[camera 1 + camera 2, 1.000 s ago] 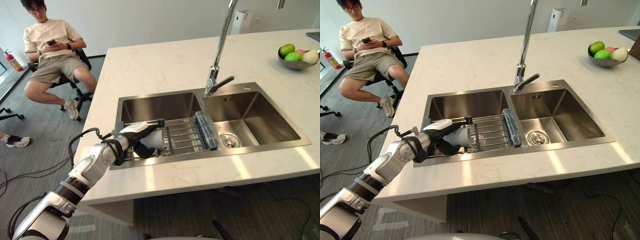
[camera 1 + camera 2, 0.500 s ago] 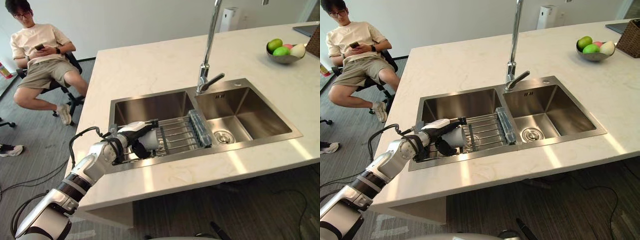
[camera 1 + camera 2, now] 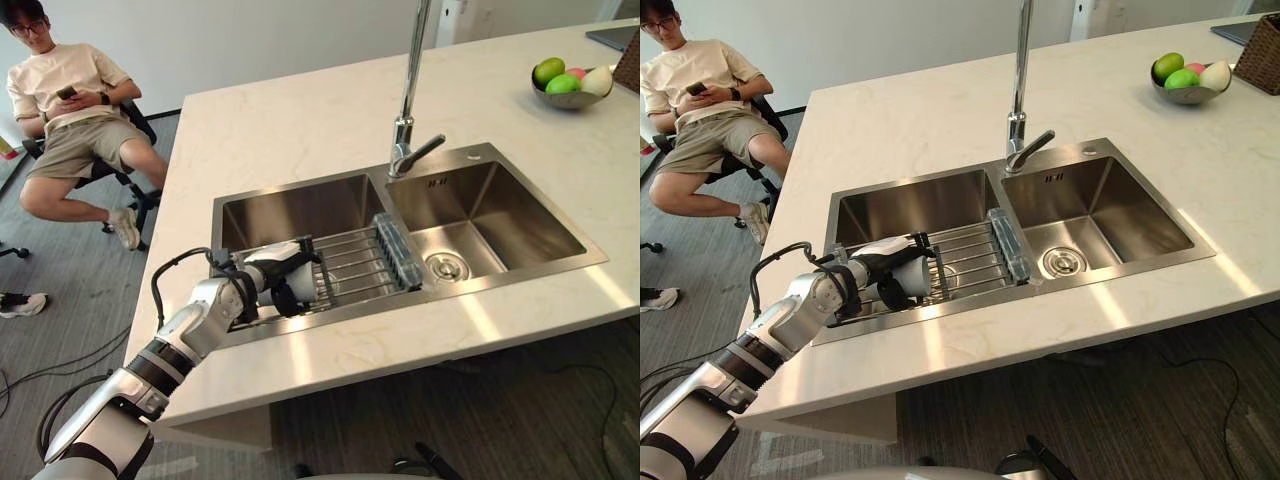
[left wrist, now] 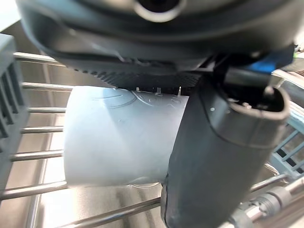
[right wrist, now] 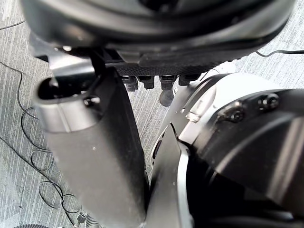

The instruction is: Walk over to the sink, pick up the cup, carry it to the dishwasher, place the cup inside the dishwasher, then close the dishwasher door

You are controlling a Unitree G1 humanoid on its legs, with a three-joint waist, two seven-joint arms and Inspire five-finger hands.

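Left hand is down in the left basin of the stainless steel double sink, fingers and dark thumb still spread open about the pale, smooth-walled cylindrical cup. The cup lies on its side on the steel wire rack that spans the basin. It looks light and stiff, probably plastic, with a slick wall, so I'd judge it could slip or roll on those bars. The best hold is round the mid-body, firm without crushing, thumb opposite the fingers. The right hand hangs idle over the grey carpet floor.
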